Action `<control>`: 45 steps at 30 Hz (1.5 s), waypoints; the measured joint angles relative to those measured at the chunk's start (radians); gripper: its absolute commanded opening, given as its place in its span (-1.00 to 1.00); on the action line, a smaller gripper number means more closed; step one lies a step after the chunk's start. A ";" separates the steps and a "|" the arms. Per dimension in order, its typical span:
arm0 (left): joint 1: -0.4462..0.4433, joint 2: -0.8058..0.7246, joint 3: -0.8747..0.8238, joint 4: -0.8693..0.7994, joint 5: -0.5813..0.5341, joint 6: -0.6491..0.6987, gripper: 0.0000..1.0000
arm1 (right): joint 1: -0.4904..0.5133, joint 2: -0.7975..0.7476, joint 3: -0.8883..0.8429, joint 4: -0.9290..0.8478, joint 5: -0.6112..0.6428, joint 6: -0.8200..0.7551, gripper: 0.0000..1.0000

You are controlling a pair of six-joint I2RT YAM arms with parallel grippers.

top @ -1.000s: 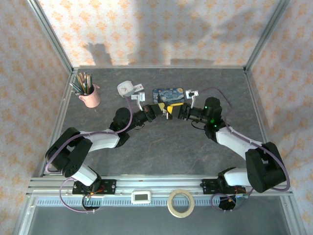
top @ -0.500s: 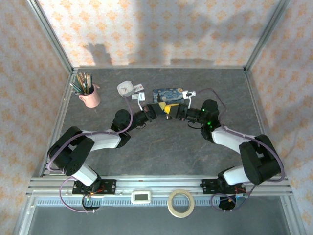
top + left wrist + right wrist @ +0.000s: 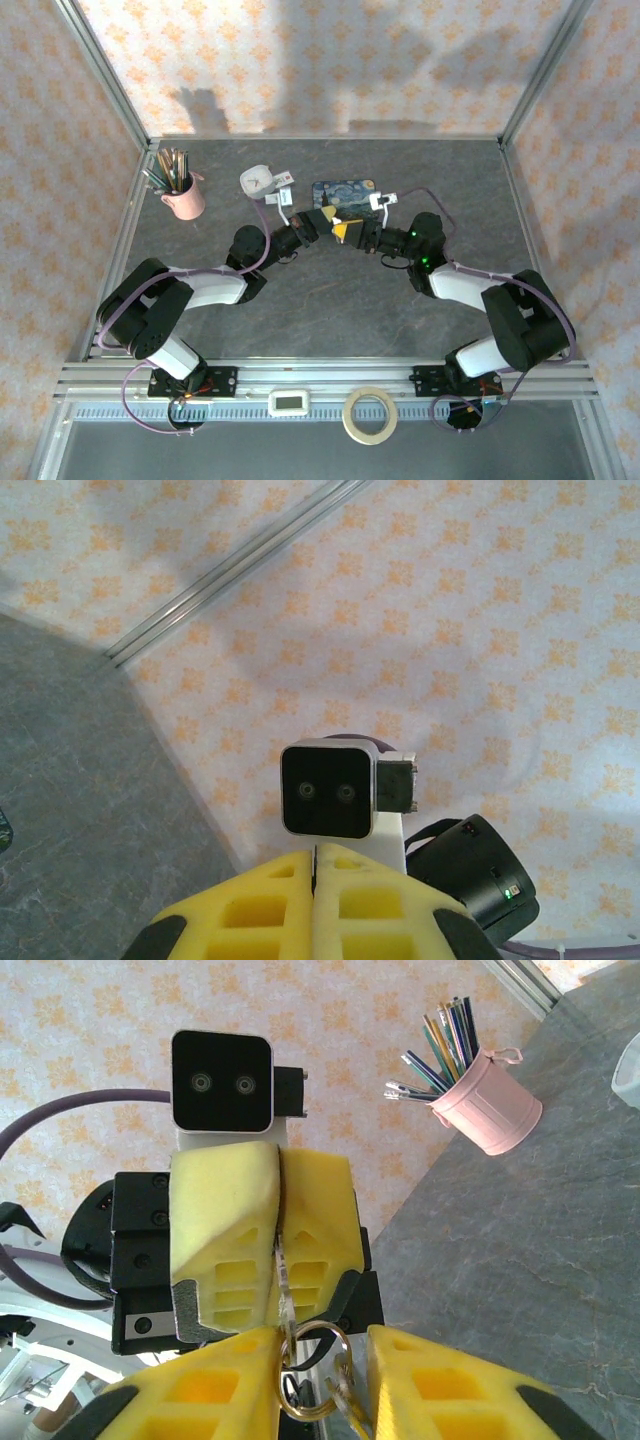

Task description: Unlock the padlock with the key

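Observation:
My left gripper (image 3: pixel 328 217) hangs above the table's middle back, shut on the key (image 3: pixel 284 1260), a slim silvery blade pinched in the seam between its yellow fingers (image 3: pixel 225 1220). From the left wrist the same seam (image 3: pixel 317 865) shows closed, with the right wrist's camera straight ahead. A brass key ring (image 3: pixel 312 1375) hangs from the blade's lower end with another small key on it. My right gripper (image 3: pixel 350 232) meets the left one tip to tip. Its jaws (image 3: pixel 322 1390) stand apart, the ring in the gap and the left finger touching it. The padlock is out of view.
A blue painted tin (image 3: pixel 343 190) lies just behind the two grippers. A pink cup of pens (image 3: pixel 185 195) stands at the back left, with a small white object (image 3: pixel 258 180) beside it. A tape roll (image 3: pixel 369 414) and a small white device (image 3: pixel 292 402) lie on the front rail.
The right gripper has slid left up to the left gripper's tips, and its jaws have narrowed around the key ring. The left arm has barely moved.

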 measured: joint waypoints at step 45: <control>0.029 0.122 -0.076 -0.097 -0.123 -0.130 0.18 | -0.069 -0.090 -0.021 -0.365 0.076 -0.256 -1.00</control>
